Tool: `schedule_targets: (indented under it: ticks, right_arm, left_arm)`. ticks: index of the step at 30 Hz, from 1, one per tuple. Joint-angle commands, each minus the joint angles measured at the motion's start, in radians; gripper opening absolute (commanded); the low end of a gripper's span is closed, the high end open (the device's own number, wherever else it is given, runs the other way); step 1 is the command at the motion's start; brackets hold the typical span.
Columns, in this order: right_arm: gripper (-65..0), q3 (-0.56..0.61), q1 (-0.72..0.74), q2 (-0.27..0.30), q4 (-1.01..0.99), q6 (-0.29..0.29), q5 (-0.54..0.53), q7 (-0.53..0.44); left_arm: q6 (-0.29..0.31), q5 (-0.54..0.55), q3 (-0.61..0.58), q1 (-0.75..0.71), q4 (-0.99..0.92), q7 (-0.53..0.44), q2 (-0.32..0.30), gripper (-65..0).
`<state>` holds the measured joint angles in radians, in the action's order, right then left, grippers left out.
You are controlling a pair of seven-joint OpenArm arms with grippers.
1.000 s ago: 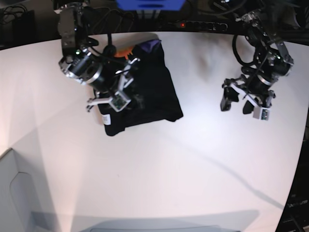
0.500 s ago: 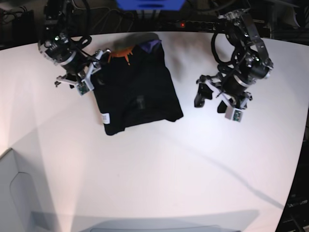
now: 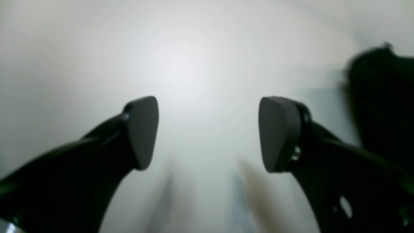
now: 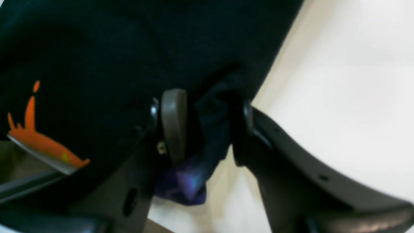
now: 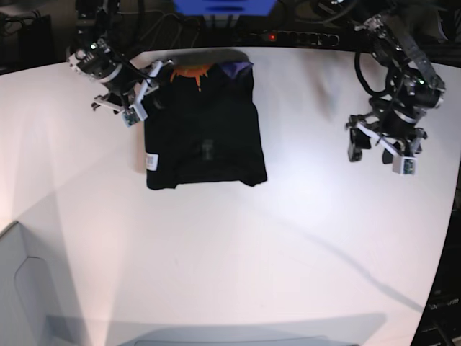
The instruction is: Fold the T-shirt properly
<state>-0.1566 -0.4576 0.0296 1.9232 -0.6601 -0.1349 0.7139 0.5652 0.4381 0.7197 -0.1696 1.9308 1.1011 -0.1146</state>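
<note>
T-shirt [image 5: 204, 140] shifted squarer; right tool [image 4: 207, 129] is part open at its edge.

Matt black cloth T-shirt [image 5: 205, 140] on smooth, faintly glossy white table [image 5: 238, 245].

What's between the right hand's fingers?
A bunched fold of the T-shirt, black with a purple patch hanging below. The right hand is part open around it; the far pad's face is covered.
</note>
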Motion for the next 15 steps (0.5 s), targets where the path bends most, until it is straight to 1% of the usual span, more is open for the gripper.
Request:
schedule_targets:
  ticks: [1, 3, 6, 8, 12, 14, 15]
  right_arm:
    - [-42.5, -0.007, 0.006, -0.007, 0.022, -0.014, -0.010, -0.012]
    - [-42.5, -0.036, 0.007, -0.009, 0.051, -0.016, -0.010, -0.013]
    - [-42.5, -0.080, 0.010, -0.041, 0.108, -0.019, -0.010, -0.013]
    - [-42.5, -0.105, 0.012, -0.043, 0.115, -0.019, -0.012, -0.013]
    - [-42.5, -0.177, 0.009, -0.046, 0.114, -0.019, -0.012, -0.013]
    - [-42.6, -0.234, -0.011, -0.046, 0.114, -0.019, -0.012, -0.013]
    - [-42.6, -0.268, -0.016, -0.046, 0.114, -0.019, -0.012, -0.013]
  left_arm:
    - [-0.001, 0.015, 0.022, 0.008, 0.015, -0.013, -0.018, -18.4]
    - [-0.001, 0.015, 0.064, 0.002, 0.015, -0.013, -0.027, -18.4]
    - [-0.001, 0.011, 0.140, -0.011, 0.020, -0.009, -0.029, -18.4]
    - [-0.001, 0.017, 0.177, -0.058, 0.023, -0.009, -0.050, -18.4]
    - [0.003, 0.018, 0.191, -0.153, 0.025, -0.011, -0.093, -18.7]
    - [0.003, 0.018, 0.219, -0.221, 0.026, -0.011, -0.118, -19.3]
    - [0.005, 0.018, 0.239, -0.250, 0.026, -0.013, -0.124, -21.0]
